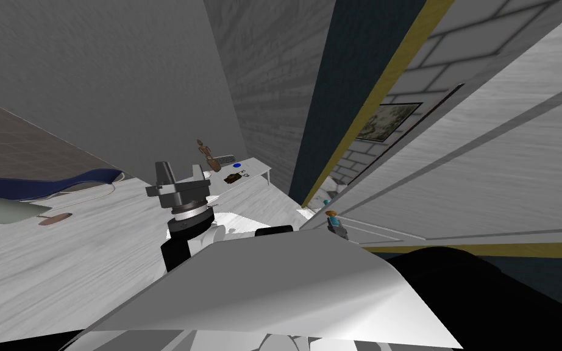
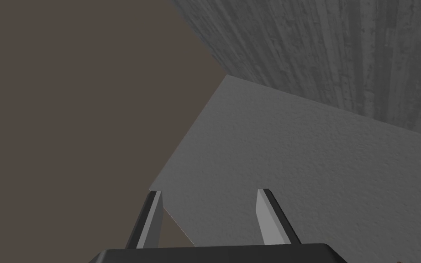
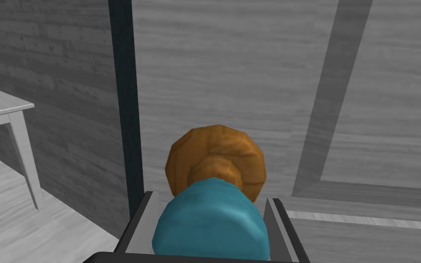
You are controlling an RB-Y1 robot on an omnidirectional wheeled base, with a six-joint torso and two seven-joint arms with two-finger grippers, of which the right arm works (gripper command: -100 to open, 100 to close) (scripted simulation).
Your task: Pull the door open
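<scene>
Room: grey plank floor, grey walls, a small white table [image 1: 255,166] against the far wall, well apart from the work.

Item 1: light grey panelled door [image 1: 487,158], on the robot's right. It stands ajar. A gap shows between its leaf and the yellow-edged door frame [image 1: 383,79], and through the gap a brick wall with a framed picture [image 1: 389,122].

Item 2: teal rounded door knob [image 3: 209,223], mounted on a brown faceted rosette [image 3: 216,160], near the door's free edge.

Item 3: right claw [image 3: 210,197], clenched on the teal rounded door knob, one blade pressing each side.

Item 4: left claw [image 2: 208,191], released, blades spread and holding nothing, raised in front of the chest and away from the door.

Status, as judged: reach and grasp are done and the opening is partly made. Remaining: draw the knob further back along the door's arc until the doorway is wide, then let go.
</scene>
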